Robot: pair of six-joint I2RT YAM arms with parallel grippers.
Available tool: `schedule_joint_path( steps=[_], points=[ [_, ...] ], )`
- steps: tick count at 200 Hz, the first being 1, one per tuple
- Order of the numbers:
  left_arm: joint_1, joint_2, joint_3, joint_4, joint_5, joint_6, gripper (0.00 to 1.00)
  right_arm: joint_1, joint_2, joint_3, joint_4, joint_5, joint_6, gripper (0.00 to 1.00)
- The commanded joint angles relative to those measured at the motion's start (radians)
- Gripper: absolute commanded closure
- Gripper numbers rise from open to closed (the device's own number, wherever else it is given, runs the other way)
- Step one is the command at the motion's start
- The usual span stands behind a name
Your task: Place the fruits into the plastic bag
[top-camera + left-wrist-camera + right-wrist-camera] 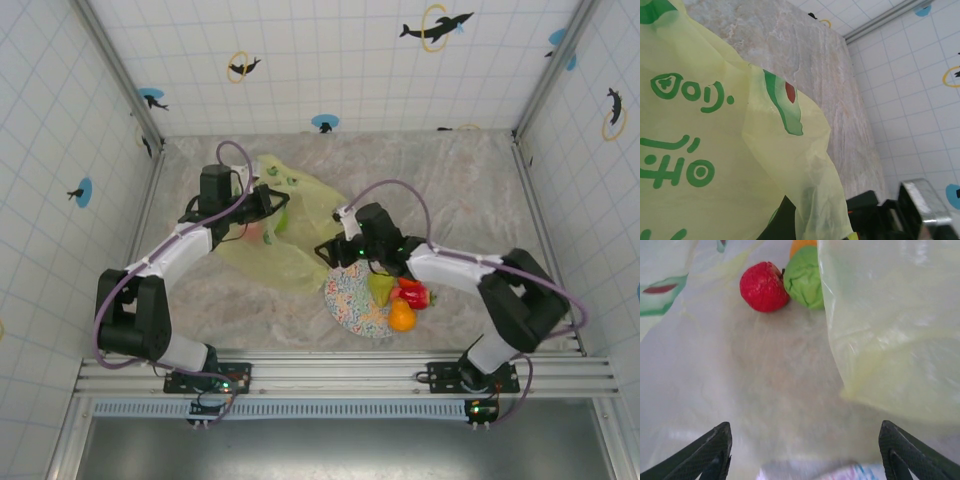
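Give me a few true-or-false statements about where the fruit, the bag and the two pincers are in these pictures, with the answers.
1. The right pincer is open with nothing between its fingers. True.
2. The red apple lies on the speckled plate. False: it lies inside the plastic bag, beside the green round fruit.
3. A green pear, a red fruit and an orange fruit sit on the plate. True.
4. The left pincer hangs open, well away from the bag. False: it is shut on the plastic bag, holding it up.
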Motion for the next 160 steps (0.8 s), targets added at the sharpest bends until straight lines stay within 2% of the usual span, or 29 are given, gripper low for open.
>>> schedule_joint_path(
  steps=[1, 33, 73, 160],
  points=[
    [-0.007, 0.012, 0.003, -0.010, -0.002, 0.031, 1.00, -0.010, -0.129, -0.013, -0.288, 0.068, -0.104, 0.17],
    [-0.007, 0.020, 0.002, -0.008, 0.000, 0.029, 1.00, -0.014, -0.260, 0.008, -0.552, 0.176, -0.112, 0.10],
    [-0.009, 0.020, 0.002, -0.007, 0.001, 0.028, 1.00, -0.016, -0.269, 0.071, -0.778, 0.256, -0.057, 0.07],
    [-0.016, 0.011, 0.004, -0.016, -0.009, 0.037, 1.00, 0.004, -0.140, 0.102, -0.819, 0.272, -0.031, 0.06]
  ],
)
